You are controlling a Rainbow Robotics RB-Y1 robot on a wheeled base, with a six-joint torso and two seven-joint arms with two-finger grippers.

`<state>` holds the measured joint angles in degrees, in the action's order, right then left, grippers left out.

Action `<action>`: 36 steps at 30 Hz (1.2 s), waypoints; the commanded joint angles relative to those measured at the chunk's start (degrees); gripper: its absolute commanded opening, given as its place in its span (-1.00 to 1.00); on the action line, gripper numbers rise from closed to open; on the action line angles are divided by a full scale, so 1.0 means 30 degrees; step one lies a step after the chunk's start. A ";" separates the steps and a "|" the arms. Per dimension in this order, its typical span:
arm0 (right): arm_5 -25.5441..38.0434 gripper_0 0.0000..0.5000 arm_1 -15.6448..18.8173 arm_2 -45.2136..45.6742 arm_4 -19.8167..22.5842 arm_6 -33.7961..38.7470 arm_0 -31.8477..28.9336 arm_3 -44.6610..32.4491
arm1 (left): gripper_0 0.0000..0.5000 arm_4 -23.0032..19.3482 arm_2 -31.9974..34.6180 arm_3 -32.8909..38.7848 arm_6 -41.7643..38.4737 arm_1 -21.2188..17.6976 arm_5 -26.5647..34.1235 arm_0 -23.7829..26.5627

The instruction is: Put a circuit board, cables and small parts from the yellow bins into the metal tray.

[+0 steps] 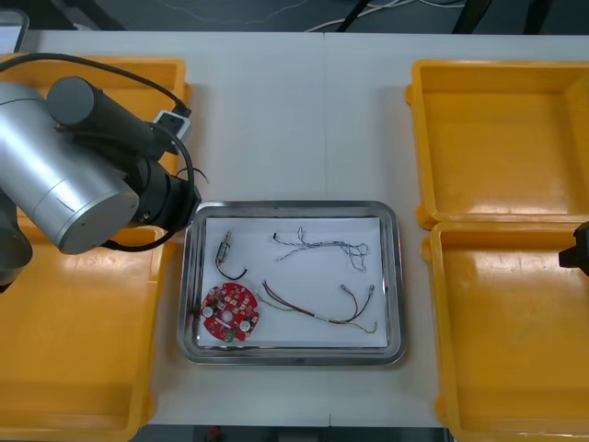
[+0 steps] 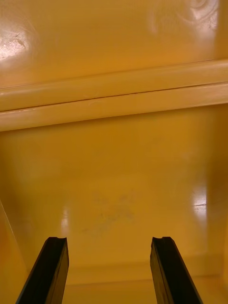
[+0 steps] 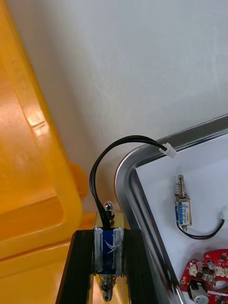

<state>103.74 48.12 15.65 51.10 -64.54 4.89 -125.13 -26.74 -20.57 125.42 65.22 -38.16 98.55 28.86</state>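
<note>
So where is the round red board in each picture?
Front view: the red circuit board lies in the near left corner of the metal tray.
Left wrist view: it sits inside the tray rim, beside the left gripper, which is shut on a small metal part.
Right wrist view: the open right gripper faces a yellow bin, away from the tray.
Shared landmark: the black-cabled part lying in the tray next to the board.

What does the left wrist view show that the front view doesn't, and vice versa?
Left wrist view: left gripper shut on a blue-labelled small metal part with a black cable, beside the shiny metal tray's rim. Front view: twisted blue and white cable, red and yellow cable, right yellow bins, idle right gripper. Both: that tray, round red circuit board, a second small metal part inside, left yellow bin.
</note>
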 commanded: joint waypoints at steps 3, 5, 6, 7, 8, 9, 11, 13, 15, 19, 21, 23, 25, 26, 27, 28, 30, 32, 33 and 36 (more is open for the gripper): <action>-0.0127 1.00 0.0075 -0.0150 -0.0128 -0.0227 -0.0107 -0.0184 | -1.00 0.0711 -0.1084 0.0145 -0.2229 0.0795 -0.0828 -0.0188; -0.0127 1.00 0.0075 -0.0150 -0.0128 -0.0227 -0.0107 -0.0184 | -1.00 0.0769 -0.1406 -0.0207 -0.2434 0.0941 -0.1091 -0.0070; -0.0127 1.00 0.0075 -0.0150 -0.0128 -0.0227 -0.0107 -0.0184 | -1.00 0.0887 -0.1582 -0.0412 -0.2668 0.1029 -0.1208 0.0018; -0.0127 1.00 0.0075 -0.0150 -0.0128 -0.0227 -0.0107 -0.0184 | -1.00 0.0916 -0.1699 -0.0558 -0.2873 0.1088 -0.1267 0.0076; -0.0127 1.00 0.0075 -0.0150 -0.0128 -0.0227 -0.0107 -0.0184 | -1.00 0.1004 -0.1962 -0.0793 -0.3284 0.1205 -0.1472 0.0223; -0.0127 1.00 0.0075 -0.0150 -0.0128 -0.0227 -0.0107 -0.0184 | -1.00 0.1150 -0.2255 -0.1027 -0.3547 0.1322 -0.1619 0.0369; -0.0127 1.00 0.0075 -0.0150 -0.0128 -0.0227 -0.0107 -0.0184 | -1.00 0.1326 -0.2636 -0.1349 -0.3957 0.1556 -0.1765 0.0603; -0.0127 1.00 0.0075 -0.0150 -0.0128 -0.0227 -0.0107 -0.0184 | -1.00 0.1443 -0.2900 -0.1642 -0.4133 0.1732 -0.1912 0.0750; -0.0127 1.00 0.0075 -0.0150 -0.0128 -0.0227 -0.0107 -0.0184 | -1.00 0.1414 -0.2988 -0.1789 -0.4309 0.1908 -0.2058 0.0750; -0.0127 1.00 0.0075 -0.0150 -0.0128 -0.0227 -0.0107 -0.0184 | -1.00 0.1355 -0.3339 -0.1847 -0.4719 0.1908 -0.2175 0.0779; -0.0127 1.00 0.0075 -0.0150 -0.0128 -0.0227 -0.0107 -0.0184 | -1.00 0.1297 -0.3691 -0.1847 -0.5393 0.1908 -0.2439 0.0809; -0.0127 1.00 0.0075 -0.0150 -0.0128 -0.0227 -0.0107 -0.0184 | -1.00 0.1209 -0.3925 -0.1847 -0.5803 0.1908 -0.2468 0.0867; -0.0127 1.00 0.0075 -0.0150 -0.0128 -0.0227 -0.0107 -0.0184 | -1.00 0.1179 -0.4072 -0.1847 -0.5891 0.1937 -0.2468 0.0896; -0.0127 1.00 0.0075 -0.0150 -0.0128 -0.0227 -0.0107 -0.0184 | -1.00 0.1150 -0.4130 -0.1847 -0.5920 0.1908 -0.2468 0.0896; -0.0127 1.00 0.0075 -0.0150 -0.0128 -0.0227 -0.0107 -0.0184 | -1.00 0.1092 -0.4189 -0.1847 -0.5920 0.1937 -0.2497 0.0926; -0.0127 1.00 0.0075 -0.0150 -0.0128 -0.0227 -0.0107 -0.0184 | -1.00 0.1062 -0.4189 -0.1847 -0.5950 0.1937 -0.2497 0.0896; -0.0127 1.00 0.0075 -0.0150 -0.0128 -0.0227 -0.0107 -0.0184 | -1.00 0.1033 -0.4365 -0.1847 -0.6037 0.1937 -0.2585 0.0926; -0.0127 1.00 0.0075 -0.0150 -0.0128 -0.0227 -0.0107 -0.0184 | -1.00 0.1033 -0.4541 -0.1877 -0.6155 0.1937 -0.2644 0.0984; -0.0127 1.00 0.0075 -0.0150 -0.0128 -0.0227 -0.0107 -0.0184 | -1.00 0.1062 -0.4687 -0.1906 -0.6272 0.1937 -0.2673 0.1043; -0.0127 1.00 0.0075 -0.0150 -0.0128 -0.0227 -0.0107 -0.0184 | -1.00 0.1209 -0.5039 -0.1935 -0.6536 0.1908 -0.2790 0.1131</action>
<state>103.74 48.12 15.65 51.10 -64.54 4.89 -125.13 -23.27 -33.69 119.38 52.08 -33.39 91.16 29.38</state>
